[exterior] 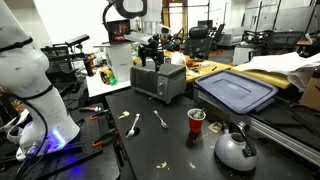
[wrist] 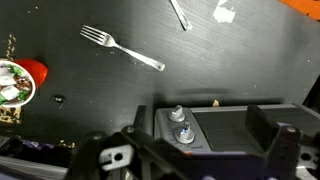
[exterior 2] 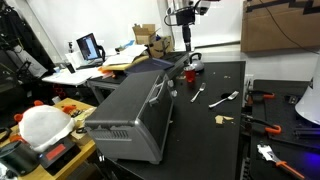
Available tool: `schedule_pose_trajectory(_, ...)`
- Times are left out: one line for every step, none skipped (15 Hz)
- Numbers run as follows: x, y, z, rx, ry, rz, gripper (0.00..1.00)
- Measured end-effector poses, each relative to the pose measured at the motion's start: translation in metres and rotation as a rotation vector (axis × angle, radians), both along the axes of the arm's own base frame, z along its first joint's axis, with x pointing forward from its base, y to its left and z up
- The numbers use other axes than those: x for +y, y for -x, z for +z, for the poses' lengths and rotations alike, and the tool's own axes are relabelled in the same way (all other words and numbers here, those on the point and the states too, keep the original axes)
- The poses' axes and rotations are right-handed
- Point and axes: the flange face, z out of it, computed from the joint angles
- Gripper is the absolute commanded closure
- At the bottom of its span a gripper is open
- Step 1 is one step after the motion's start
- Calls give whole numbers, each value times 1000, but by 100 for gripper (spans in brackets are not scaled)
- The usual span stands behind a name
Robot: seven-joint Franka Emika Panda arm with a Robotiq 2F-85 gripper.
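Your jaws hover just above the toaster oven [exterior: 158, 80], spread wide apart and holding nothing. In the wrist view the oven's two knobs [wrist: 179, 125] sit between them. The oven stands on the dark table [exterior: 150, 152]. On the table in front of it lie a fork [wrist: 122, 48] and a second utensil [wrist: 180, 14], with a red cup [wrist: 36, 70] off to one side. A kettle [exterior: 235, 148] stands well apart from the oven, near the table's edge.

Grey toaster oven [exterior: 158, 80], red cup [exterior: 196, 121]
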Motion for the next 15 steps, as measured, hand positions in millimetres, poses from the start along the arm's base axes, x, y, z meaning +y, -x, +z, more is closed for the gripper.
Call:
schedule_pose_trajectory(2, -1, -2, 2, -1, 2, 0)
schedule_pose_trajectory(4, -2, -5, 5, -2, 3, 0)
schedule_pose_trajectory(6, -2, -7, 9, -5, 5, 0)
schedule_pose_trajectory(7, -3, -10, 14, -7, 6, 0)
schedule_pose_trajectory(9, -3, -12, 18, -9, 7, 0)
schedule_pose_trajectory(11, -4, -15, 23, -13, 8, 0)
schedule_pose_trajectory(13, -4, -17, 28, -17, 9, 0)
schedule_pose_trajectory(15, -5, -19, 32, -22, 9, 0)
schedule_pose_trajectory(18, -6, -22, 36, -30, 8, 0)
schedule_pose_trajectory(21, -6, -25, 41, -40, 6, 0)
schedule_pose_trajectory(23, -7, -28, 47, -50, 3, 0)
schedule_pose_trajectory(26, -7, -32, 53, -58, 0, 0)
schedule_pose_trajectory(28, -8, -35, 59, -67, -3, 0)
schedule_pose_trajectory(30, -8, -38, 66, -71, -3, 0)
schedule_pose_trajectory(33, -9, -42, 72, -75, -2, 0)
